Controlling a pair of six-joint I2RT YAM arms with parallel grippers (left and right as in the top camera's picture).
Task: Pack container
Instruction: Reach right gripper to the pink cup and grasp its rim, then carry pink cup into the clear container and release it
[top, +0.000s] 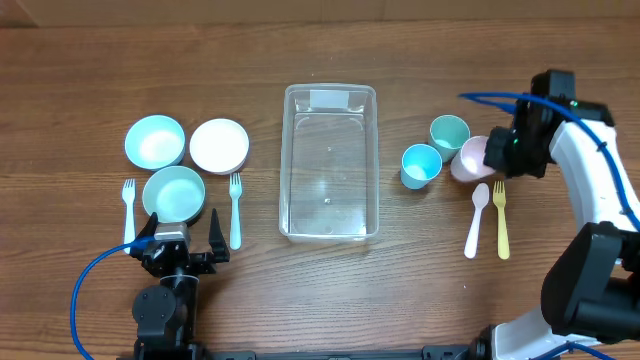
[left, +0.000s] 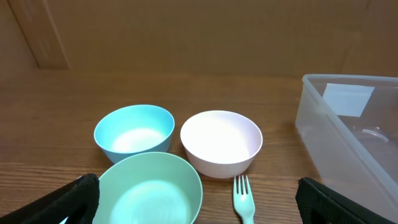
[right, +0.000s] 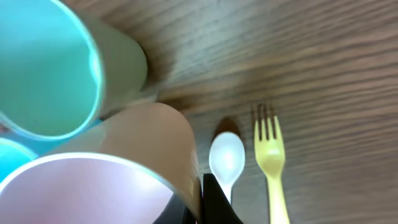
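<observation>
Packing had not begun: the container (top: 330, 165) sat empty at the centre of the worktop (top: 420, 300), my left gripper (top: 184, 232) spread wide near the green bowl (top: 173, 193), my right gripper (top: 492, 158) at the pink cup (top: 466, 160), grip unclear.

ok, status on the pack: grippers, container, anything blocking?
Left gripper open, beside the green bowl. Right gripper at the pink cup, grip unclear. Container empty, nothing over it.
</observation>
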